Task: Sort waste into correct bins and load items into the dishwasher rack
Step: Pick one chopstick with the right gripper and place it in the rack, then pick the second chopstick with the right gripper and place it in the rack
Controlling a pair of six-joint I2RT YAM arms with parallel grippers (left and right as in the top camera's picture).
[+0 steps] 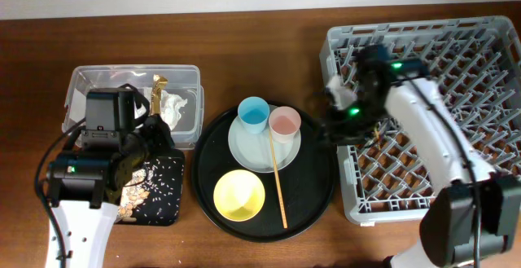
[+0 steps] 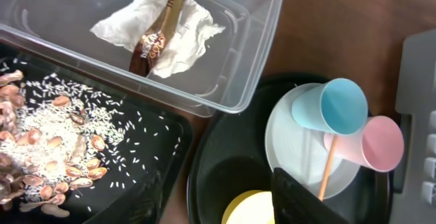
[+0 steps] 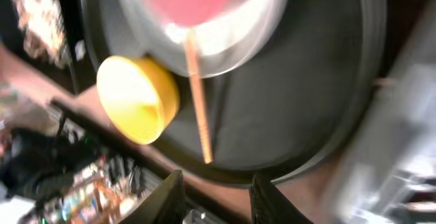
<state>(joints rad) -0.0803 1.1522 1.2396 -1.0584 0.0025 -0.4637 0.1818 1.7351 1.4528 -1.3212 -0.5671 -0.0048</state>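
Observation:
On the round black tray, a light-blue cup [image 1: 253,113] and a pink cup [image 1: 285,123] stand on the pale plate [image 1: 248,150]. The yellow bowl [image 1: 239,195] sits beside it, and one chopstick lies across. White tissue [image 2: 136,23] and a foil wrapper [image 2: 160,37] lie in the clear tub [image 1: 98,76]. Food scraps and rice [image 2: 48,135] lie in the shallow black tray [image 1: 167,195]. My left gripper [image 2: 225,207] is open and empty over that tray. My right gripper [image 3: 216,200] is open and empty at the left edge of the grey rack [image 1: 488,48].
The big round black tray [image 1: 313,186] sits between the bins and the rack. The rack fills the right side and shows a chopstick in it. Bare wooden table lies along the back and the front.

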